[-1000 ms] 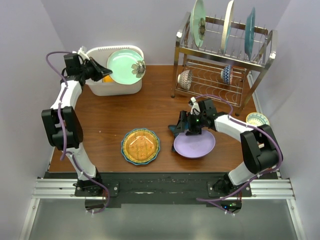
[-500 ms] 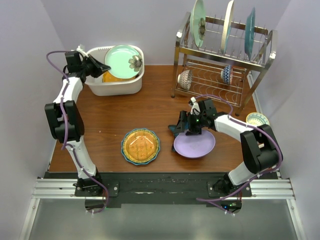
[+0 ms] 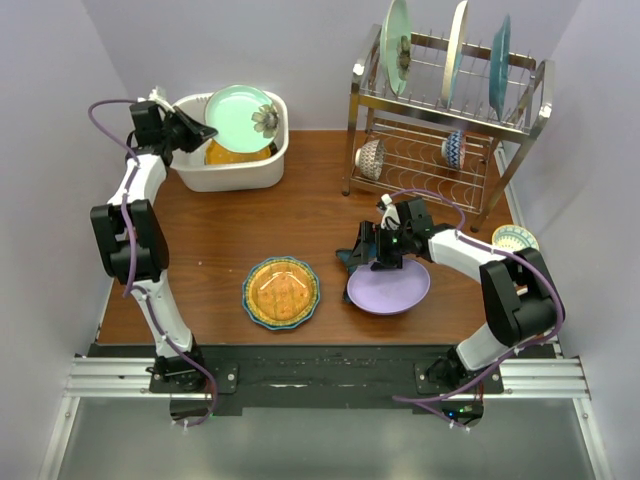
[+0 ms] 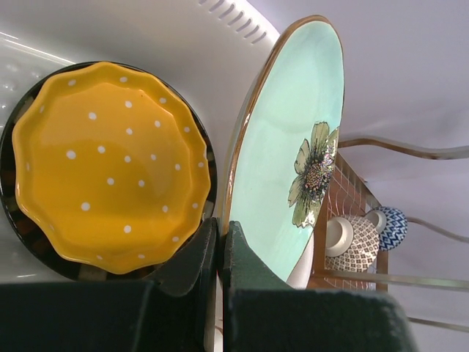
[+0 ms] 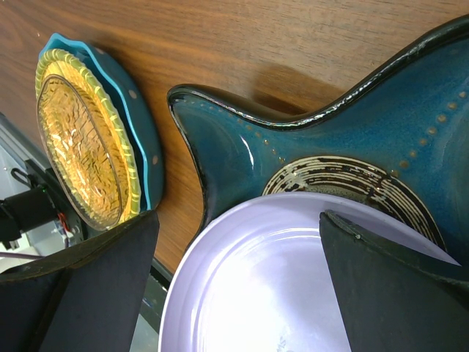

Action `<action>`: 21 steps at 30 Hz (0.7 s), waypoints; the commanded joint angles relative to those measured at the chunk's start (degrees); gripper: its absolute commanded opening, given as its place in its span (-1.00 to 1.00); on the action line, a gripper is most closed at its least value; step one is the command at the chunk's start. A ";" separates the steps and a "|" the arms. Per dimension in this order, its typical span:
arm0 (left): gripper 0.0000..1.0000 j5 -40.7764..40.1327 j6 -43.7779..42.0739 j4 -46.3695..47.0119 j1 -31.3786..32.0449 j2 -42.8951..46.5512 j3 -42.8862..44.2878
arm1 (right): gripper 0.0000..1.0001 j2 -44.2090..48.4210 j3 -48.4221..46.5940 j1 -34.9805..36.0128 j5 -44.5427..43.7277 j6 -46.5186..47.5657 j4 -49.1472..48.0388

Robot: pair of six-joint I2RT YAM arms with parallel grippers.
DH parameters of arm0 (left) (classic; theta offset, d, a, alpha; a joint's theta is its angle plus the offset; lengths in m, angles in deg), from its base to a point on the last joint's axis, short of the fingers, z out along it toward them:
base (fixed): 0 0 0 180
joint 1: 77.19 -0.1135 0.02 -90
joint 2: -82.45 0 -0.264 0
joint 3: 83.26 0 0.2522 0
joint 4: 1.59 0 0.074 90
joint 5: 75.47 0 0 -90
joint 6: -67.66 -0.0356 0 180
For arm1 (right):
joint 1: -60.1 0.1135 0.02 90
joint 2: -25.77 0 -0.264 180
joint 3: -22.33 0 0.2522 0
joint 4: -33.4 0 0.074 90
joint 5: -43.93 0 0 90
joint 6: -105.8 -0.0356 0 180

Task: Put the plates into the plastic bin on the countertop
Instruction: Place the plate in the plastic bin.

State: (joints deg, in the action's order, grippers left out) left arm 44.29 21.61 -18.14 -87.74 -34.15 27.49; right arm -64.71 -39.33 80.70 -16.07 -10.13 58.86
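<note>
Reddish-brown wooden countertop sits enclosed by pale lavender walls.

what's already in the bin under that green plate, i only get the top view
observer: The left wrist view shows an orange scalloped plate with white dots lying flat in the plastic bin.
operator: how's the left arm holding the green one
observer: The left pincer is shut on the mint flower plate at its rim, and the plate is tilted.
operator: what's the dark thing by the lavender plate
observer: A blue star-shaped plate. The lavender plate overlaps it, and the right pincer is open above both.
</note>
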 commanded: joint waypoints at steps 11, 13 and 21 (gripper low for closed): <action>-1.00 -5.58 -2.63 5.16 -0.70 -1.00 6.02 | 0.91 -0.58 -0.97 -0.03 -0.20 -0.08 -3.27; -1.00 -6.20 -3.68 4.46 -0.79 -1.26 6.19 | 0.91 -0.84 -0.88 0.05 0.06 -0.34 -3.62; -1.00 -6.64 -4.66 3.05 -0.70 -3.81 7.16 | 0.91 -1.11 -1.06 0.05 0.06 -0.17 -3.44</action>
State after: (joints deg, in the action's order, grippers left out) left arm 36.38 17.00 -21.04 -87.85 -38.48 29.74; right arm -64.97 -39.33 80.70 -15.90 -10.46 58.19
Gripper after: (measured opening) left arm 0.053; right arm 0.951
